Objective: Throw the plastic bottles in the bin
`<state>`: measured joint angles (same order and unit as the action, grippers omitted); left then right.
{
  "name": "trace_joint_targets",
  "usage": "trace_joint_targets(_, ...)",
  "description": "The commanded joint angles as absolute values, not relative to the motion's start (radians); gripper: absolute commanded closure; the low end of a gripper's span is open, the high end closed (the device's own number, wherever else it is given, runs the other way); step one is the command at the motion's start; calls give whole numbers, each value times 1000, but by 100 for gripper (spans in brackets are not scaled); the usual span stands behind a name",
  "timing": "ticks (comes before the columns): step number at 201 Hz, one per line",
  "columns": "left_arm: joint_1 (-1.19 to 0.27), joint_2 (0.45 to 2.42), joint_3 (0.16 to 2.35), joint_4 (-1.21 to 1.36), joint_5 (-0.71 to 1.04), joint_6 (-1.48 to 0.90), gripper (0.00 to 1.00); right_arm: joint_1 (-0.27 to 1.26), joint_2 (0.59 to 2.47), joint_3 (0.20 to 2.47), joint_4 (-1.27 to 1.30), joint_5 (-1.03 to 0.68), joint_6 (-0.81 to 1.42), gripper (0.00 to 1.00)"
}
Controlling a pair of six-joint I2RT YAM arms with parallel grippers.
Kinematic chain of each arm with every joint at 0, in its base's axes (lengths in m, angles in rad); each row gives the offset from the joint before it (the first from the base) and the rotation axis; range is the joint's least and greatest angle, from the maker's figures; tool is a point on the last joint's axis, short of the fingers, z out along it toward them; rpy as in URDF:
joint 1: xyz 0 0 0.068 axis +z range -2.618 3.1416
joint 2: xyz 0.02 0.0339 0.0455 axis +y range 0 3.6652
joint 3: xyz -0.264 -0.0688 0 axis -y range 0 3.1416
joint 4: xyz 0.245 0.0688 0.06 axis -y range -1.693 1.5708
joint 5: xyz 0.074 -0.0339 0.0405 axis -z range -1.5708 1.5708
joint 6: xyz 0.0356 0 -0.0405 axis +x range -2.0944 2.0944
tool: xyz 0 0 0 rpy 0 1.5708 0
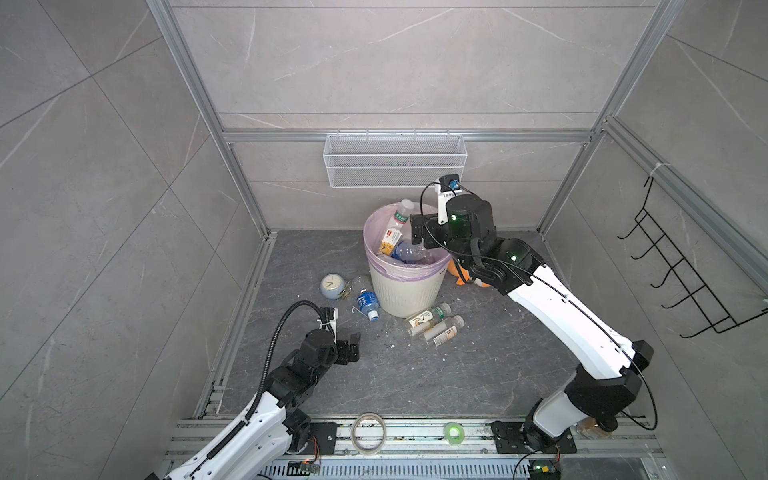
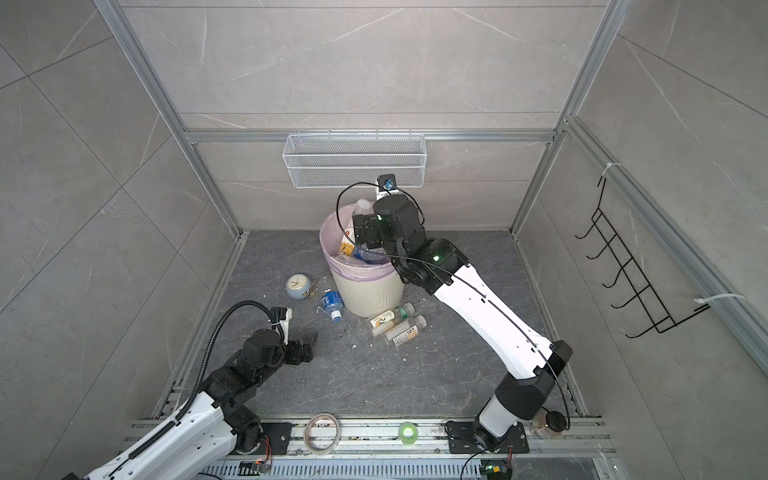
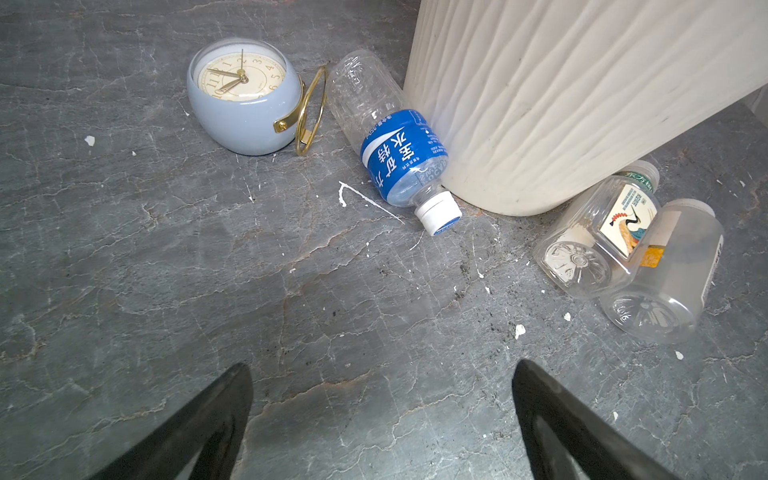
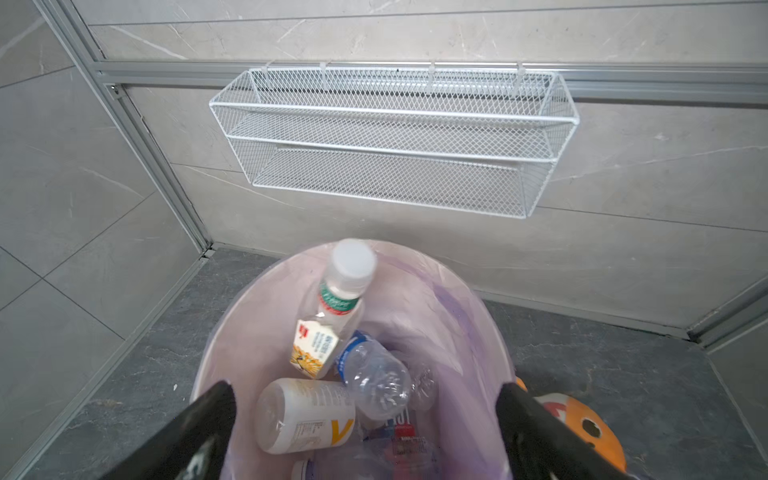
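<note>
Over the bin (image 1: 401,295), at the far middle of the floor, the right gripper (image 4: 365,388) hangs with its jaws spread wide and nothing between them. Below it, in the right wrist view, we see the pale lilac liner and several plastic bottles inside. A white-capped bottle (image 4: 332,316) leans cap-up against the far rim, a milky bottle with a yellow mark (image 4: 303,415) lies on its side, and a crumpled clear bottle (image 4: 376,382) lies beside it. More sit deeper down, but we cannot make them out.

Three bottles lie on the floor outside the bin. The blue-labelled bottle (image 3: 399,153) lies on its side against the bin's left wall, its white cap pointing toward the arms' bases. On its other side is the pale-blue clock (image 3: 245,99) (its gold handle nearly touches the bottle). At the front of the bin, the bird-label bottle (image 3: 602,232) and a frosted bottle (image 3: 665,274) lie side by side, touching, with their caps to the right.

The left gripper (image 3: 382,368) hovers low over bare floor, near the blue-labelled bottle but apart from it, fingers wide and holding nothing.

An orange plush (image 4: 582,424) lies behind the bin on the right, and a white wire basket (image 1: 395,160) hangs on the back wall.
</note>
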<state>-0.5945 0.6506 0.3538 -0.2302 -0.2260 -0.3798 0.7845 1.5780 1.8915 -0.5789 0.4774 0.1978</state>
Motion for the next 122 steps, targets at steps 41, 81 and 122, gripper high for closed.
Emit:
trace_joint_targets(41, -588, 669, 360, -192, -229, -388, 0, 783, 1290, 1545, -514, 492, 218, 1)
trace_joint_targets(81, -589, 688, 371, -195, -237, -389, 0, 781, 1131, 1263, -512, 511, 290, 1)
trace_joint_targets(122, -583, 739, 407, -218, -254, -405, 0, 781, 978, 1000, -538, 491, 401, 1)
